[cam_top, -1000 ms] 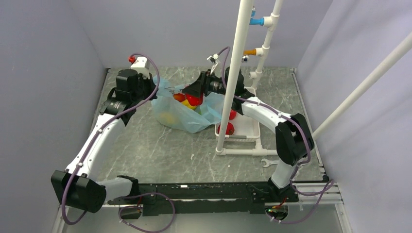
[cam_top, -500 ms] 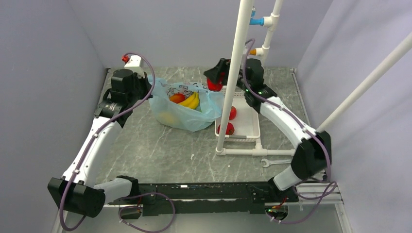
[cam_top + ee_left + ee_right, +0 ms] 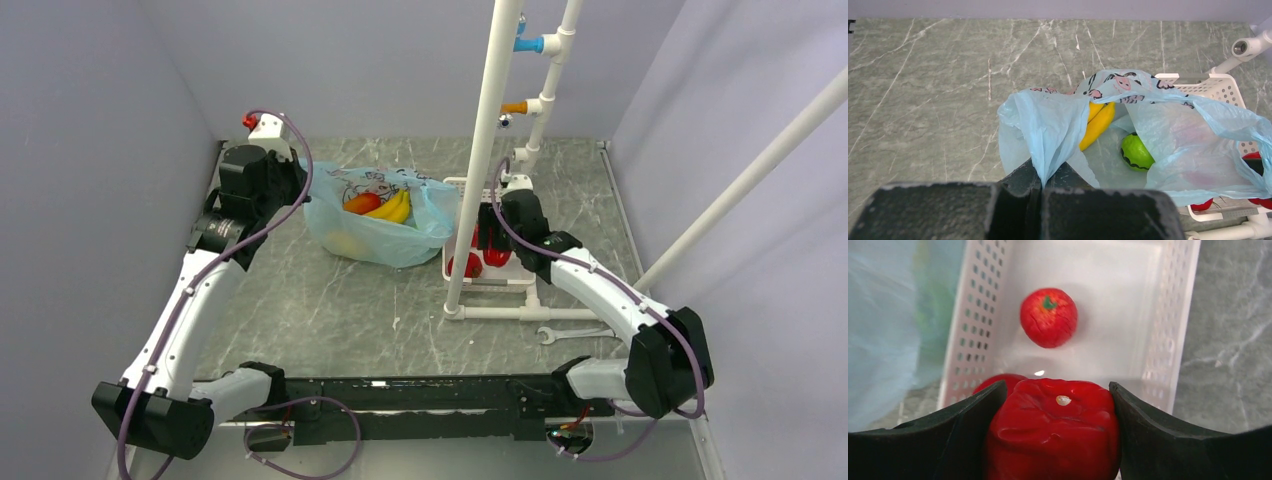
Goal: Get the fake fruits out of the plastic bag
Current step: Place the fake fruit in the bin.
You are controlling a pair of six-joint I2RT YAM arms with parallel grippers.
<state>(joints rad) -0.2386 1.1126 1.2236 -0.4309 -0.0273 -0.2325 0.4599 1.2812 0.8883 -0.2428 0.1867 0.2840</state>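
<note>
The light-blue plastic bag (image 3: pixel 385 235) lies open at the table's back middle. My left gripper (image 3: pixel 298 188) is shut on its left rim, which the left wrist view shows pinched between the jaws (image 3: pixel 1042 181). Inside the bag are yellow bananas (image 3: pixel 396 207), an orange-red piece (image 3: pixel 362 203) and a green piece (image 3: pixel 1136 152). My right gripper (image 3: pixel 490 240) is shut on a red pepper-like piece (image 3: pixel 1053 435) just above the white slotted basket (image 3: pixel 522 268). A red rounded piece (image 3: pixel 1049 317) and another red piece (image 3: pixel 994 382) lie in the basket.
A white PVC pipe post (image 3: pixel 480 150) rises from a pipe frame just left of the basket, between bag and right arm. A silver wrench (image 3: pixel 568 334) lies on the table at front right. Grey walls close in the left, back and right sides.
My right gripper lifted the red pepper-like piece out of the bag, swung it behind the post and lowered it over the basket. My left gripper kept hold of the bag's rim and drew it slightly left.
</note>
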